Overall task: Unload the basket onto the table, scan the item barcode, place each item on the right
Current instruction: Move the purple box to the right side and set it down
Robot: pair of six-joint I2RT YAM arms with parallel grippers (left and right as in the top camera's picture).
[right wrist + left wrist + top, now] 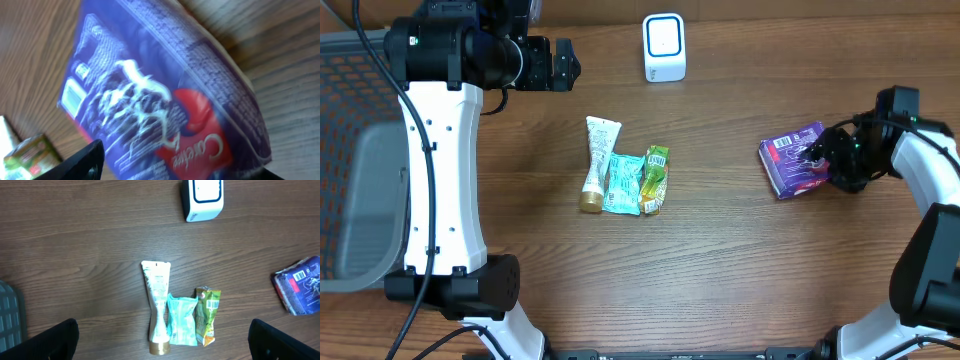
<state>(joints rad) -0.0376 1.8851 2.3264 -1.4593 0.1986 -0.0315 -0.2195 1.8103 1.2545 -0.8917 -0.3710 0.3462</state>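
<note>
A purple pack [795, 160] with a white barcode label lies on the table at the right. My right gripper [826, 160] is at its right end, open, one finger on each side of it. In the right wrist view the blurred pack [165, 95] fills the frame above the gripper [175, 170]. The white scanner [664, 47] with a blue outline stands at the back middle. My left gripper [560, 65] hangs open high over the back left, holding nothing. In the left wrist view the gripper [165, 342], the scanner [202, 199] and the pack [300, 285] all show.
A white tube [597, 162] with a gold cap, a teal sachet [622, 182] and a green sachet [654, 180] lie side by side mid-table. A grey mesh bin [350, 170] stands on the table at the left.
</note>
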